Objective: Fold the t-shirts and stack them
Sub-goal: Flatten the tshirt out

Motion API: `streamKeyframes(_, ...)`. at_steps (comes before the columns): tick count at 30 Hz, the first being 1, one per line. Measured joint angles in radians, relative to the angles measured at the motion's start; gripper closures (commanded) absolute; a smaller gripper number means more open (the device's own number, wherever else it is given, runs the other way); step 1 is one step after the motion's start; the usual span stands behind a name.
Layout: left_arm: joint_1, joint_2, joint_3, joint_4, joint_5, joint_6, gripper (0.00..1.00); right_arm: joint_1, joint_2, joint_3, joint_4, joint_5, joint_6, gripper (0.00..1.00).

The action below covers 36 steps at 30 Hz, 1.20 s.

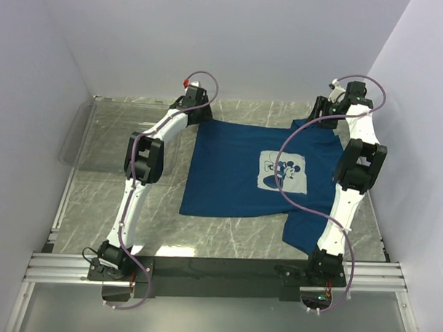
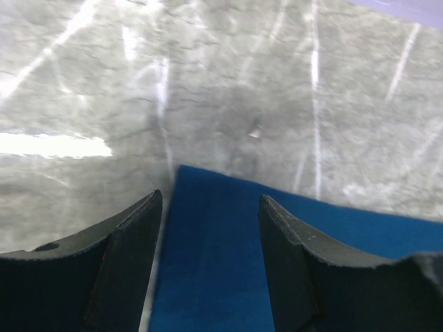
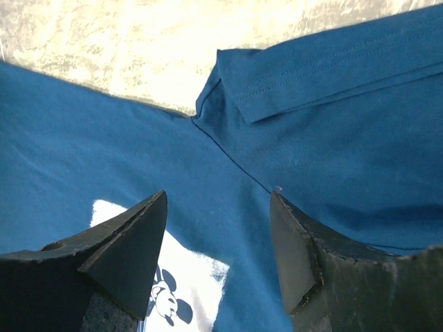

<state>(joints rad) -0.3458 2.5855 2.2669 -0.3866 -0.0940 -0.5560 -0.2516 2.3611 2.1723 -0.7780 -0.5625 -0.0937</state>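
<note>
A dark blue t-shirt (image 1: 228,173) lies spread flat on the marble table, its pale mouse print (image 1: 284,172) facing up and a sleeve hanging towards the near right. My left gripper (image 1: 196,107) is at the shirt's far left corner. In the left wrist view it (image 2: 211,197) is open, and the corner of the blue cloth (image 2: 228,263) lies under and between its fingers. My right gripper (image 1: 333,104) is at the far right. In the right wrist view it (image 3: 218,194) is open over the shirt (image 3: 104,152), by the far sleeve (image 3: 332,69) and its seam, with the print (image 3: 187,277) below.
A clear plastic bin (image 1: 80,135) sits at the table's left edge. White walls close in the back and both sides. An aluminium rail (image 1: 218,271) carrying the arm bases runs along the near edge. Bare marble (image 1: 96,198) shows left of the shirt.
</note>
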Motion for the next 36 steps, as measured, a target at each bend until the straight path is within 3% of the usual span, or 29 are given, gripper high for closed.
streamKeyframes(5,0.006,0.009,0.003,0.015,-0.024,0.024,0.38,0.000,0.002,0.000,0.011,0.002,0.013,0.32)
streamKeyframes(10,0.009,0.023,0.011,0.036,-0.023,0.040,0.50,0.000,0.018,0.006,0.039,0.038,0.086,0.33)
streamKeyframes(20,0.016,0.029,-0.006,0.074,0.022,0.044,0.93,-0.003,0.097,0.042,0.122,0.163,0.354,0.28)
streamKeyframes(23,0.016,0.028,-0.018,0.095,0.035,0.042,0.99,-0.005,0.103,0.042,0.150,0.206,0.422,0.28)
streamKeyframes(36,0.016,-0.029,-0.119,0.132,0.057,0.036,1.00,-0.004,0.176,0.104,0.220,0.414,0.495,0.34)
